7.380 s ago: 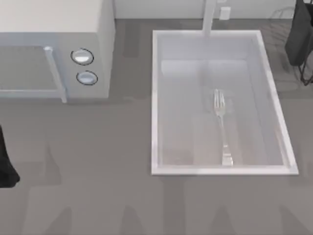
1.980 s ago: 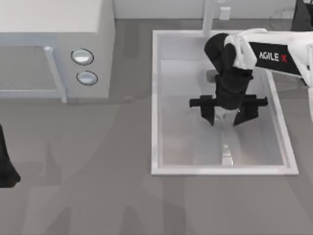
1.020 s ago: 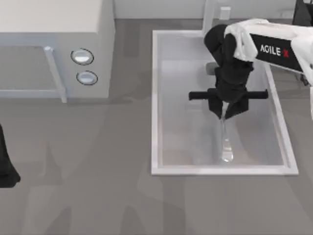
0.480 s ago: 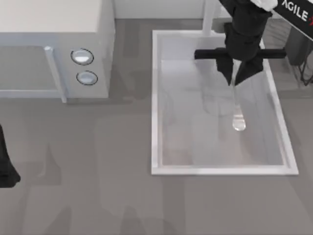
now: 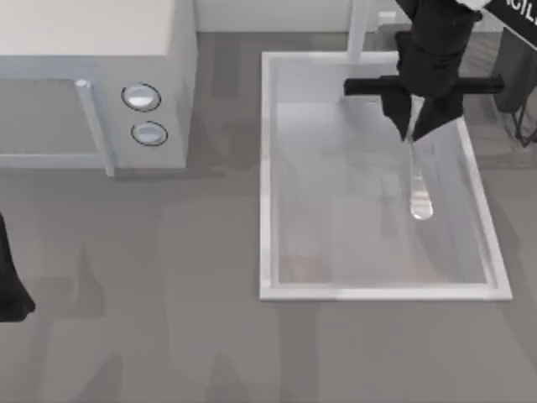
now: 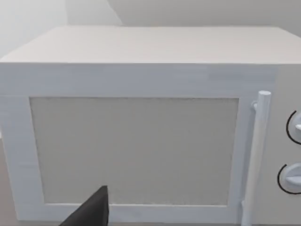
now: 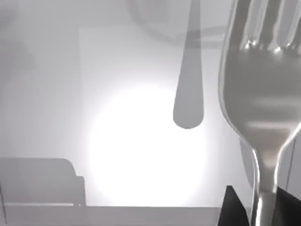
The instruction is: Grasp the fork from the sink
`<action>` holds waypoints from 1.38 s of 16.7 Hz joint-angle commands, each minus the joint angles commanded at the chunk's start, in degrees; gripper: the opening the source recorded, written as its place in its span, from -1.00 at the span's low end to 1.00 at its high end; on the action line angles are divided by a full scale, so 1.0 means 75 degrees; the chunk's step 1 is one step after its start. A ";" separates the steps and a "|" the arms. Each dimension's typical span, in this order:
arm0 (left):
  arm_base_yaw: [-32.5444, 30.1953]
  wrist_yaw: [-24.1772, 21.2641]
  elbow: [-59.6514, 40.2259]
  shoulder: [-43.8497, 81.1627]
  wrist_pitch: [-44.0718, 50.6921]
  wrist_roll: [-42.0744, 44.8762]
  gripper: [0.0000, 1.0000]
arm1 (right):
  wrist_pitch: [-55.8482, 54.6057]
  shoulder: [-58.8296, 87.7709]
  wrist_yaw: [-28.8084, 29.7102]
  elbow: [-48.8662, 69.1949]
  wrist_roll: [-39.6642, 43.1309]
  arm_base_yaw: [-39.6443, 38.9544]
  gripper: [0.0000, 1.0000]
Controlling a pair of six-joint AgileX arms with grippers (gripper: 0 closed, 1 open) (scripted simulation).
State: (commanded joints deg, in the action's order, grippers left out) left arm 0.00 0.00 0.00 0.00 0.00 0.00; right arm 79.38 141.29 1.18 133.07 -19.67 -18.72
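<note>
Top view, right gripper clamped on fork above sink, microwave well left

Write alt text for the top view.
The right gripper holds the silver fork lifted above the white sink, handle end hanging toward the basin. A white microwave stands at the table's left, and the left arm is parked at the left edge.

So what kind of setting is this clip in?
Probably a simulated kitchen counter: a sink with a faucet post, a white microwave beside it, and the right gripper holding a fork above the basin.
</note>
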 joint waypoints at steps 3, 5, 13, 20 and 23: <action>0.0000 0.0000 0.0000 0.0000 0.0000 0.0000 1.00 | -0.0028 -0.0966 -0.0030 -0.0997 0.0550 0.0545 -1.00; 0.0000 0.0000 0.0000 0.0000 0.0000 0.0000 1.00 | -0.0043 -0.1936 -0.0057 -0.2054 0.1041 0.1032 -1.00; 0.0000 0.0000 0.0000 0.0000 0.0000 0.0000 1.00 | -0.0053 -0.4982 -0.0151 -0.5349 0.2747 0.2724 -1.00; 0.0000 0.0000 0.0000 0.0000 0.0000 0.0000 1.00 | -0.0173 -0.5000 -0.0144 -0.5514 0.2779 0.2738 -1.00; 0.0000 0.0000 0.0000 0.0000 0.0000 0.0000 1.00 | -0.0947 -0.4891 -0.0146 -0.6202 0.2773 0.2738 -1.00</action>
State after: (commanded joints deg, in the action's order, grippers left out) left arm 0.00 0.00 0.00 0.00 0.00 0.00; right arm 72.28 104.61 0.08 86.55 1.12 1.82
